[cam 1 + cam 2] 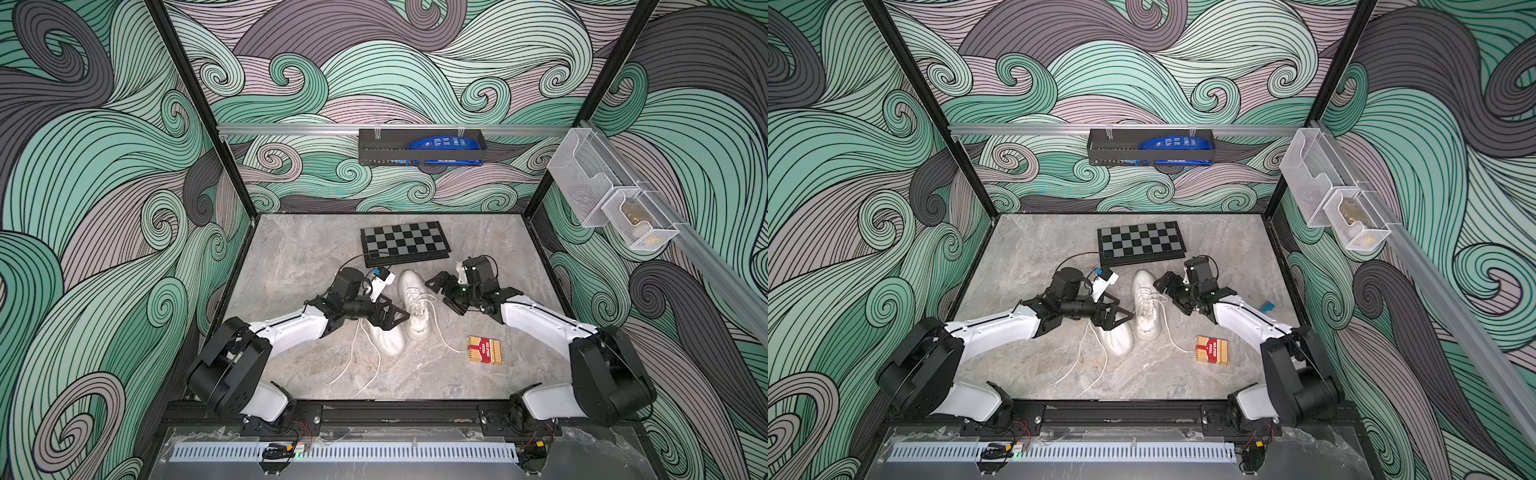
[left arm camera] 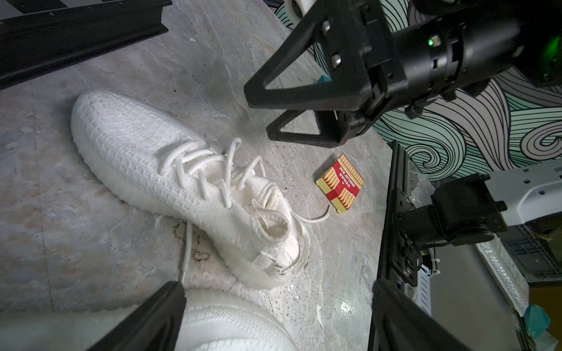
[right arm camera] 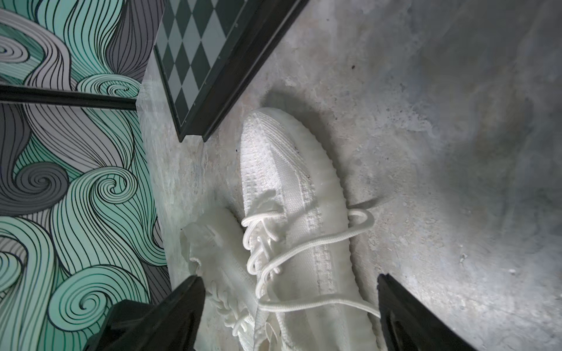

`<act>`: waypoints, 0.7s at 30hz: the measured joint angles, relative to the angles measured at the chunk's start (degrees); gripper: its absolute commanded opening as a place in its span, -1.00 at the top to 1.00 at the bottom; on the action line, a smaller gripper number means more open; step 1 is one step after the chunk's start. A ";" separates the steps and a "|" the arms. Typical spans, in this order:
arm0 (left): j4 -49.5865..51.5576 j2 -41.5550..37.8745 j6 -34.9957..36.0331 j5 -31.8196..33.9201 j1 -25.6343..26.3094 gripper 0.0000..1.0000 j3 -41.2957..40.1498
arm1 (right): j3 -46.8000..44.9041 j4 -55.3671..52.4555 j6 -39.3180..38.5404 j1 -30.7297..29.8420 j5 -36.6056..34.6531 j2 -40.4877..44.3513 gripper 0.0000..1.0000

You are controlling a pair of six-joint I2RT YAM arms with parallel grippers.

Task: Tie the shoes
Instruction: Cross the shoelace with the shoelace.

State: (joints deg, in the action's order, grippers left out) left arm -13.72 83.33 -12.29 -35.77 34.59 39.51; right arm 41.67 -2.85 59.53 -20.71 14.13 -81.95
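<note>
Plainly, we see the left gripper (image 1: 398, 319) with its jaws spread wide and gripping nothing, hovering over the near-left sneaker (image 1: 390, 343). The right gripper (image 3: 290, 278) is likewise wide apart and empty, poised above the laces (image 3: 304, 244) of the far-right sneaker (image 1: 415, 299). Both white sneakers sit side by side mid-table, untied, with laces trailing nearward, one ending beside a red playing-card box (image 1: 484, 350). A folded chessboard (image 1: 405, 243) lies farther back.
</note>
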 measured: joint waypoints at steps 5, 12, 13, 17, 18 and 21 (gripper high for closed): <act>0.00 0.00 0.31 0.04 0.00 -0.97 0.00 | -2.86 6.54 7.93 0.00 -0.24 -1.18 -0.83; 0.02 0.02 1.01 0.15 0.00 -0.97 0.00 | -4.83 14.08 15.02 -0.02 0.07 -4.90 -0.65; 0.02 0.04 1.16 0.15 0.00 -0.97 0.00 | -4.85 14.99 15.54 -0.02 0.26 -5.42 -0.60; 0.04 0.09 1.38 0.26 0.00 -0.97 0.00 | -5.90 20.85 19.12 -0.13 1.62 -7.98 -0.27; 0.02 0.09 1.42 0.35 0.00 -0.97 0.02 | -6.43 22.03 19.93 -0.15 1.88 -8.41 -0.14; 0.07 0.09 1.62 0.55 0.00 -0.97 0.00 | -7.52 24.90 21.62 -0.22 2.54 -9.38 0.39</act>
State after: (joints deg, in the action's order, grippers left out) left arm -13.65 83.42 -10.68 -35.22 34.59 39.51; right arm 34.15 22.04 81.14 -20.93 16.67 -91.33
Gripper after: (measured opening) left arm 0.987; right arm 0.434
